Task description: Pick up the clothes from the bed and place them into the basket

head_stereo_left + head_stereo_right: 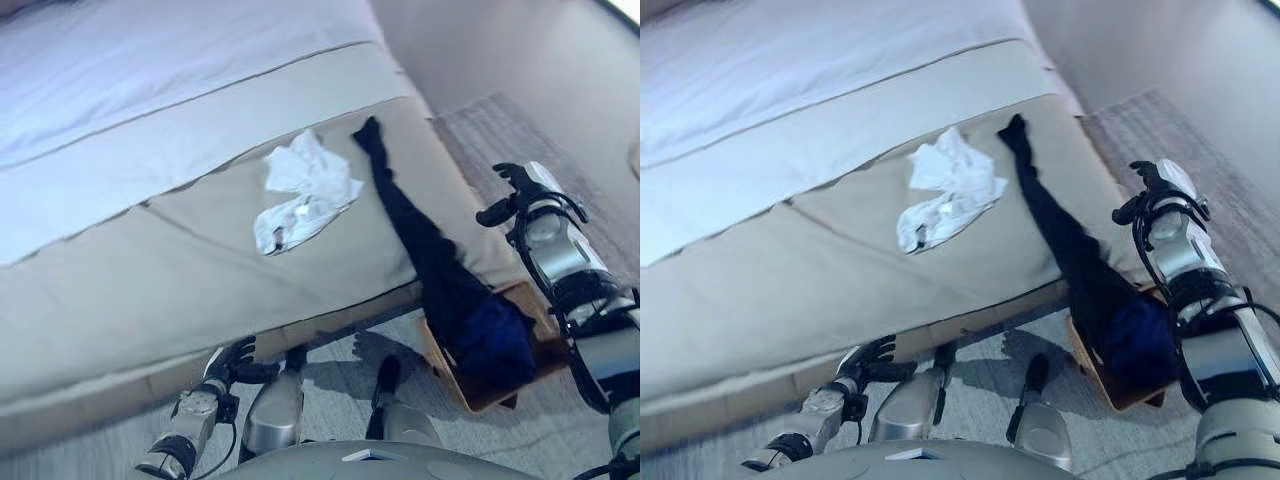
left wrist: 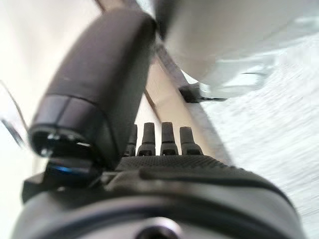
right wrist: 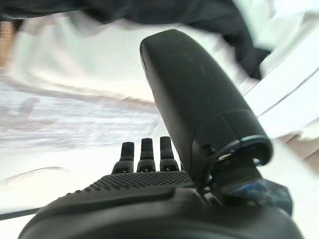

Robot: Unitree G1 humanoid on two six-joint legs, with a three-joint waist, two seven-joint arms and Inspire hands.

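Off the bed (image 1: 200, 260) edge a dark garment (image 1: 420, 240) trails into the basket (image 1: 500, 390); both hands hang empty, fingers relaxed.

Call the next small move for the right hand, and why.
Probably reach the right hand back to the dark garment and pull the rest off the bed. The hand is open and empty beside the bed corner; the garment's lower end sits in the basket while its upper part trails across the bed. The white cloth waits.
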